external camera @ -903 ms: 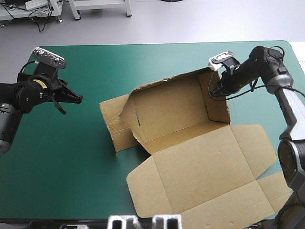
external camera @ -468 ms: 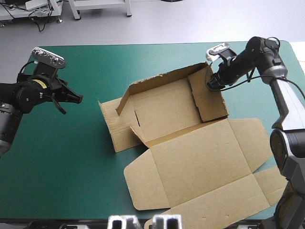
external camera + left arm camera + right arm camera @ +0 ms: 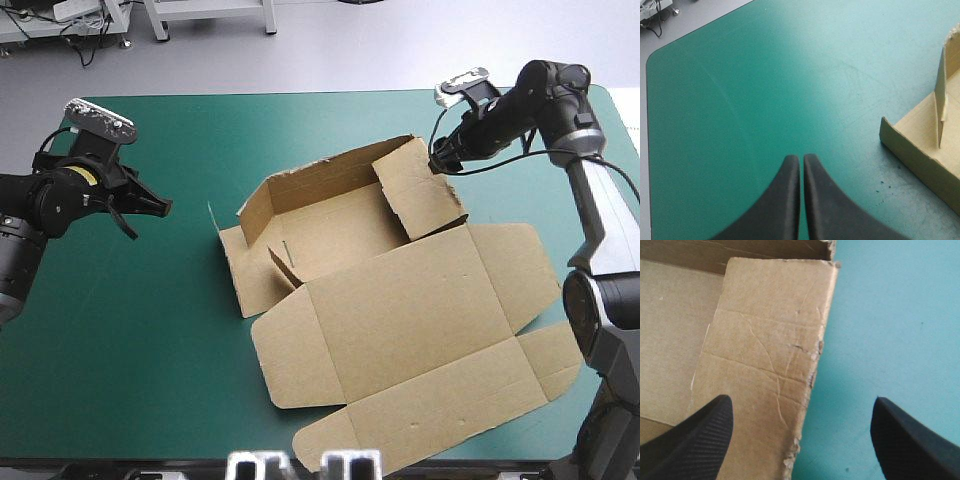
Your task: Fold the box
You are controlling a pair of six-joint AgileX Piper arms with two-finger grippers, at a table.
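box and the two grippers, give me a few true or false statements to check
1. The left gripper is shut. True.
2. The left gripper grips the box. False: it is over bare teal-green cover, apart from the box.
3. The right gripper is open. True.
4. The box lies wholly flat. False: its far wall stands raised; only the lid lies flat.
5. The right gripper is at the box's near left corner. False: it is at the far right corner, by the side flap.
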